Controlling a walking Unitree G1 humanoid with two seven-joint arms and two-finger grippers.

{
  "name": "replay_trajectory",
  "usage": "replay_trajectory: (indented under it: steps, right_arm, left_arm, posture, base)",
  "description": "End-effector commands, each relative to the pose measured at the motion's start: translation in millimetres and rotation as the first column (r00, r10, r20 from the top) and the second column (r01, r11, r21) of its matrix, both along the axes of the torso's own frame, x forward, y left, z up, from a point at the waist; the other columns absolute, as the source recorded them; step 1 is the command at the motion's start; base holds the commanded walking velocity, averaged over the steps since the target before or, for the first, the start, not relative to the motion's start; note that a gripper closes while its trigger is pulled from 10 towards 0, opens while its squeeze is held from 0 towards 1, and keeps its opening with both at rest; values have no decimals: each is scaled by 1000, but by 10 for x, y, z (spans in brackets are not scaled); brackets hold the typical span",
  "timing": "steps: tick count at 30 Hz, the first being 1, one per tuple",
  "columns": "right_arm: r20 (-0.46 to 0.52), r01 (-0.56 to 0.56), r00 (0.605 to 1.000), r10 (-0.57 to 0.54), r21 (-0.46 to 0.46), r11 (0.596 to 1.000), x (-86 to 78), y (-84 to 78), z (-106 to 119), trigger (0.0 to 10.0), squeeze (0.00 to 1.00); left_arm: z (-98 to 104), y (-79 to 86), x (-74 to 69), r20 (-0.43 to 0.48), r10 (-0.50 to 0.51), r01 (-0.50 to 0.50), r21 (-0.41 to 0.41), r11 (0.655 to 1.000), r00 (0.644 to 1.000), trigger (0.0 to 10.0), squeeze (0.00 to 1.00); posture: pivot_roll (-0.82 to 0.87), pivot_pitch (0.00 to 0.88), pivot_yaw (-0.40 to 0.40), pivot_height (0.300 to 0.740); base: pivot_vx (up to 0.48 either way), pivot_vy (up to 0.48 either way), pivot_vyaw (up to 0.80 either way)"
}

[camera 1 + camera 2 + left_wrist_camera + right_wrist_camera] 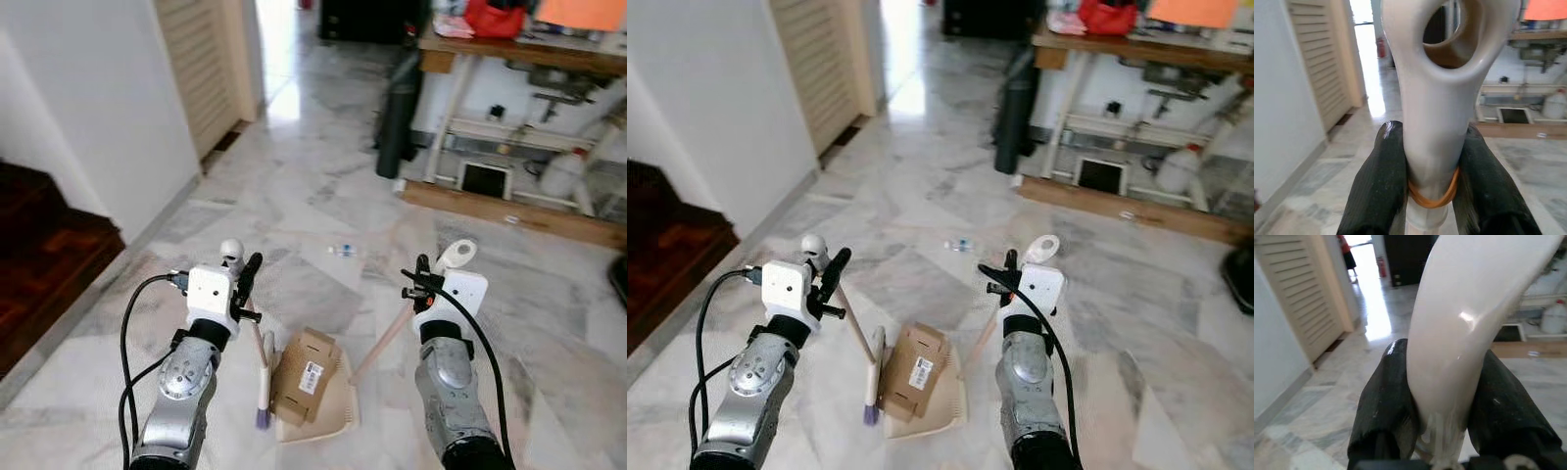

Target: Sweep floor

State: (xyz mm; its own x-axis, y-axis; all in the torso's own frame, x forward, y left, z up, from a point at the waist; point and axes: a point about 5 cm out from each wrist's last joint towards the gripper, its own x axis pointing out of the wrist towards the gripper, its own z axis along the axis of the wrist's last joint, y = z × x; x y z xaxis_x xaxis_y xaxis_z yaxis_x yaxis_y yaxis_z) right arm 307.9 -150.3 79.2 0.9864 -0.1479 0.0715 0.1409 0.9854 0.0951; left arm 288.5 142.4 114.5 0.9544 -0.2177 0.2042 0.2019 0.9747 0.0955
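Note:
My left gripper (245, 282) is shut on the white looped top of a broom handle (1440, 98), black fingers (1381, 186) on either side of it. The stick slants down to the brush head (265, 380) on the marble floor. My right gripper (421, 281) is shut on the white dustpan handle (1474, 323), whose stick (384, 340) runs down to the beige dustpan (338, 413). A brown cardboard box (306, 375) lies on the pan, right beside the brush. A small blue-and-white scrap (341, 250) lies on the floor further ahead.
A dark wooden step (39, 264) and a white wall (98, 98) are at my left, with a louvred door (201, 59) beyond. At the back right stand a workbench (509, 54), a black roll (399, 108), a white jug (563, 174) and a floor plank (509, 211).

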Motion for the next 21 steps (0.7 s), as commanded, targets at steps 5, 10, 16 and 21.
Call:
replay_trajectory:
  steps: [5,10,16,21]
  right_arm:
    - [43,-7,999,7,3,1000,3,15,117,10000,0]
    - [45,-13,999,13,9,1000,11,50,140,10000,0]
    - [40,-2,999,2,16,1000,-5,42,138,10000,0]
    - [40,1,999,-2,14,1000,9,40,153,10000,0]
  left_arm:
    - [54,-38,17,38,-8,8,8,1000,999,10000,0]
    - [73,-27,35,42,-3,3,13,1000,999,10000,0]
    - [61,-24,35,36,11,-11,12,1000,999,10000,0]
    - [54,-27,43,31,14,-14,14,1000,999,10000,0]
  posture:
    - [76,0,7,740]
    - [81,0,5,740]
    - [82,0,6,740]
    - [82,0,5,740]
  base:
    - [0,0,626]
    - [0,0,689]
    - [0,0,740]
    - [0,0,800]
